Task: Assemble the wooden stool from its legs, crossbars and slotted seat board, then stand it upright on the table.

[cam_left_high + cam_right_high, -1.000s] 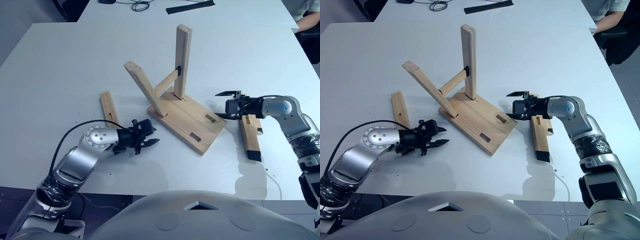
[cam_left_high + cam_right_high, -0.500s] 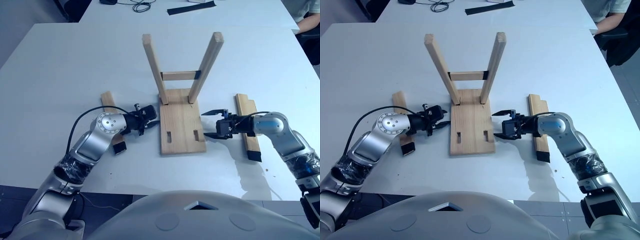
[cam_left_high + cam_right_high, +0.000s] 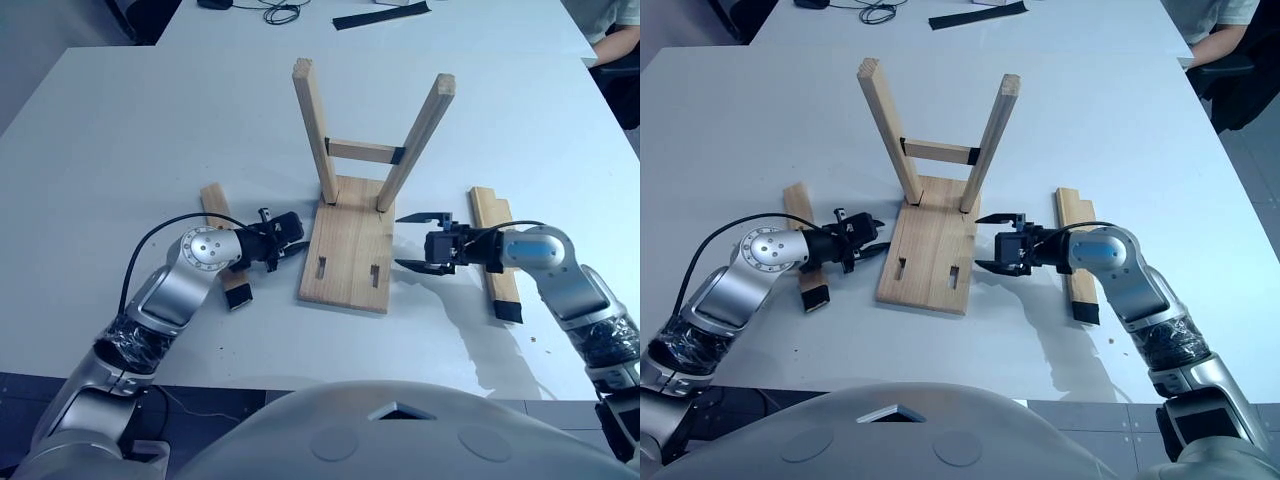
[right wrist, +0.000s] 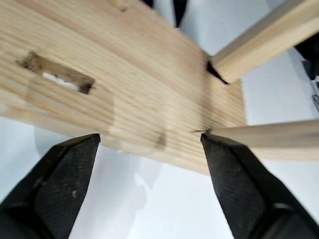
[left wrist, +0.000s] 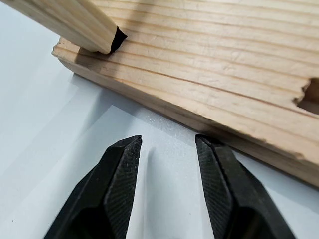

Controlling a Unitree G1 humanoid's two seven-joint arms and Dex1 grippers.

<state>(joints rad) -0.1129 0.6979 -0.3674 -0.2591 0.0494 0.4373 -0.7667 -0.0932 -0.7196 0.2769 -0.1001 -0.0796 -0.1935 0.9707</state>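
The slotted seat board (image 3: pixel 345 245) lies flat on the white table (image 3: pixel 130 140). Two legs (image 3: pixel 314 130) (image 3: pixel 415 140) stand up from its far end, joined by a crossbar (image 3: pixel 362 152). Two slots (image 3: pixel 321 265) at its near end are empty. My left gripper (image 3: pixel 290 245) is open by a narrow gap just off the board's left edge (image 5: pixel 199 109). On the other side, my right gripper (image 3: pixel 418 241) is wide open, its fingertips (image 4: pixel 79 154) facing the board's edge (image 4: pixel 149 124). One loose leg (image 3: pixel 213 208) lies under my left arm, another (image 3: pixel 497 255) under my right.
A black strip (image 3: pixel 380 14) and cables (image 3: pixel 282 10) lie on the far table. The table's near edge runs close below both arms. Open tabletop stretches to the far left and far right of the stool.
The board with its legs has turned from a slanted pose to nearly square, then its near end slid left. My right gripper followed it leftward; my left gripper moved in to the left edge.
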